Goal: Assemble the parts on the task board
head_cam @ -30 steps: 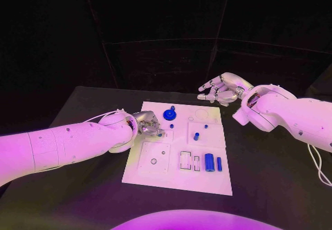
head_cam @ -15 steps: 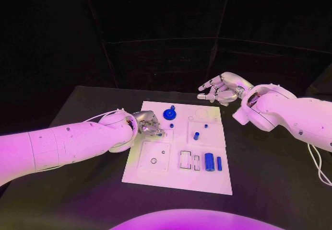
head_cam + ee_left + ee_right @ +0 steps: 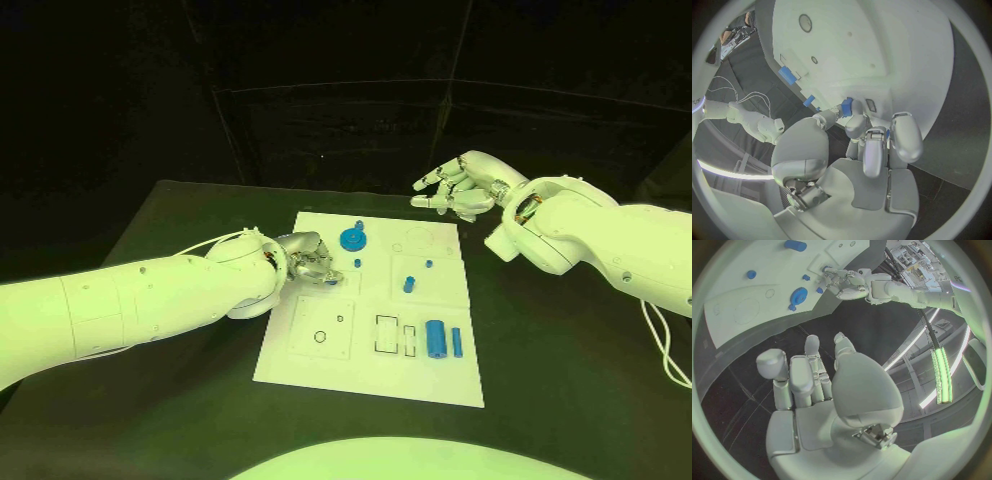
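The white task board (image 3: 325, 375) lies in the middle of the black table. My left hand (image 3: 309, 262) is at the board's left edge and pinches a small blue part (image 3: 846, 106) between thumb and a finger, just over the board (image 3: 898, 55). On the board I see a blue round disc (image 3: 353, 238), a short blue peg (image 3: 356, 263), an upright blue cylinder (image 3: 410, 284) and two blue bars (image 3: 436, 339) near the front right. My right hand (image 3: 459, 187) hovers beyond the board's far right corner, fingers apart and holding nothing; its own view shows the disc (image 3: 799, 294) and my left hand (image 3: 845, 282).
White cables (image 3: 202, 243) run along my left arm. Dark bare table (image 3: 548, 380) surrounds the board on all sides. Outlined recesses (image 3: 320, 333) mark the board's front left area.
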